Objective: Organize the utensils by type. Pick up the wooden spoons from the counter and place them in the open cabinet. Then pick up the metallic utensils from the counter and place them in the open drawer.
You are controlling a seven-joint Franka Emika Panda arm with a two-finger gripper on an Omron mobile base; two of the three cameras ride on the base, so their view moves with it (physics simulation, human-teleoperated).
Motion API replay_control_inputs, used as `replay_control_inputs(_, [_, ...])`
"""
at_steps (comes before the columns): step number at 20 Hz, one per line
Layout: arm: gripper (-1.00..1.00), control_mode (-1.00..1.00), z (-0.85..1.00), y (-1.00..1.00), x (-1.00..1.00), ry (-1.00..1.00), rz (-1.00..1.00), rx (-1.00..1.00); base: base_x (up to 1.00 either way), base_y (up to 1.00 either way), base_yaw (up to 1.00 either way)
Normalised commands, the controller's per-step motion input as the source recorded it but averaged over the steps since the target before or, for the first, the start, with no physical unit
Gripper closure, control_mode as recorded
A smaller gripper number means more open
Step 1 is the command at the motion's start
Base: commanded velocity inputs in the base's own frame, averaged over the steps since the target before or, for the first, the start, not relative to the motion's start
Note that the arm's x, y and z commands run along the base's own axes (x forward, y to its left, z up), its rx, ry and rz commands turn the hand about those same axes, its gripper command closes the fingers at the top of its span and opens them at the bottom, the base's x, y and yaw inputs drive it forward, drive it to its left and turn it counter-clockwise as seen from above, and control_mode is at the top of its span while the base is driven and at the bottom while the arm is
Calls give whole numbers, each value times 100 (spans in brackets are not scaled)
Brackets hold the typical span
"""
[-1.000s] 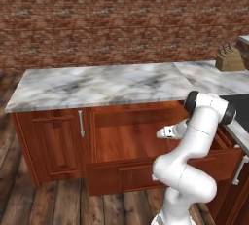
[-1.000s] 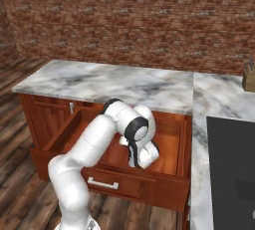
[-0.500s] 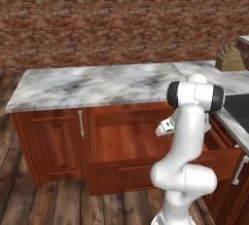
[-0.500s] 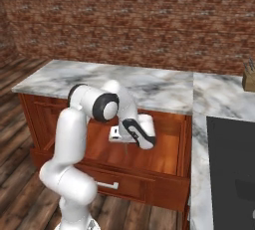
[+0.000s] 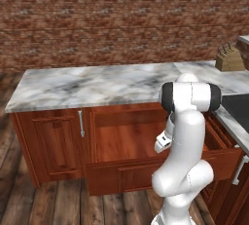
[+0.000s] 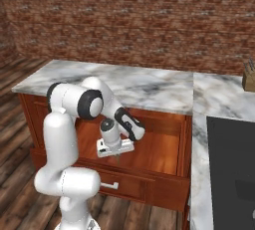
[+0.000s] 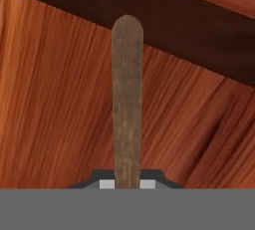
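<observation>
Matt rough brown wooden handle (image 7: 127,99); smooth reddish wood drawer (image 6: 149,147); veined marble counter (image 5: 97,85)

A brown wooden spoon handle (image 7: 127,99) with a rounded end sticks straight out from the shut gripper (image 7: 127,178), clamped at its near end; its bowl is hidden. It hangs over the plain wood floor of the open drawer (image 6: 149,149), which is pulled out under the marble table (image 5: 97,85).

arm folded upright, gripper (image 6: 117,157) swung left, lower over open drawer (image 6: 149,150)
</observation>
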Motion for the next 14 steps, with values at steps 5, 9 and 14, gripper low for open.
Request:
replay_control_inputs(5, [100, -100, 40, 16, 12, 10, 24, -9, 0, 0, 0])
replay_control_inputs(9, [100, -100, 36, 28, 7, 11, 24, -13, 0, 0, 0])
replay_control_inputs(14, [100, -100, 8, 74, -4, 9, 25, -22, 0, 0, 0])
